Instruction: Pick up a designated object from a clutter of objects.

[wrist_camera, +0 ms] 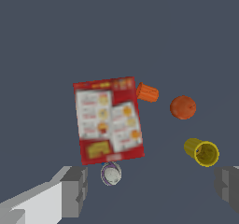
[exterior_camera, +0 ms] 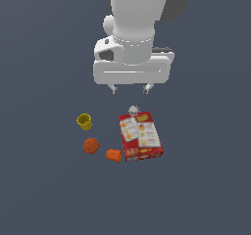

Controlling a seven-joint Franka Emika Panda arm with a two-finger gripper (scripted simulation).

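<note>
One tapered hollow yellow cup point(exterior_camera: 84, 122)

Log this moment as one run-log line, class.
phase: approach | end effector: open, empty, above clutter | target: yellow cup, upright, untouched | nearby: orange ball, red box

An exterior camera is facing me from in front; my wrist camera is looking down; both are sharing the red box point(exterior_camera: 140, 136) point(wrist_camera: 108, 119).
</note>
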